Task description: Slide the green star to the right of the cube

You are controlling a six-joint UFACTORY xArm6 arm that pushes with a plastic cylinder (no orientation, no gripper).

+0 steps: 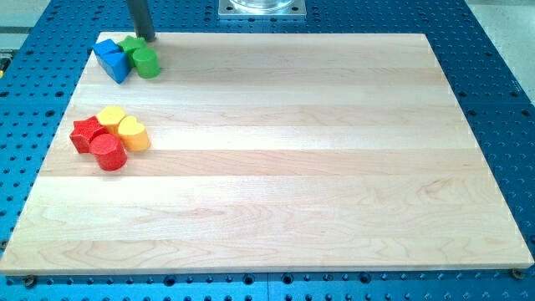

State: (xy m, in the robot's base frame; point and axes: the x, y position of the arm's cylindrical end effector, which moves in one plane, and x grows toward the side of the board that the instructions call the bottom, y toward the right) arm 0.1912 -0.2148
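Currently my tip (150, 38) sits at the table's (267, 167) far-left corner, touching the green star (131, 44), just behind it. No pincer exists. Best to push gently, steering around the cylinder.

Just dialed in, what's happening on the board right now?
My tip sits at the board's top-left corner, right behind the green star. That star is packed in a tight cluster with the blue cube, a blue triangular block and a green cylinder. The star lies just to the view's right of the cube, touching or nearly so. Lower down the left side, a red star, red cylinder, yellow heart and another yellow block sit bunched, untouched.
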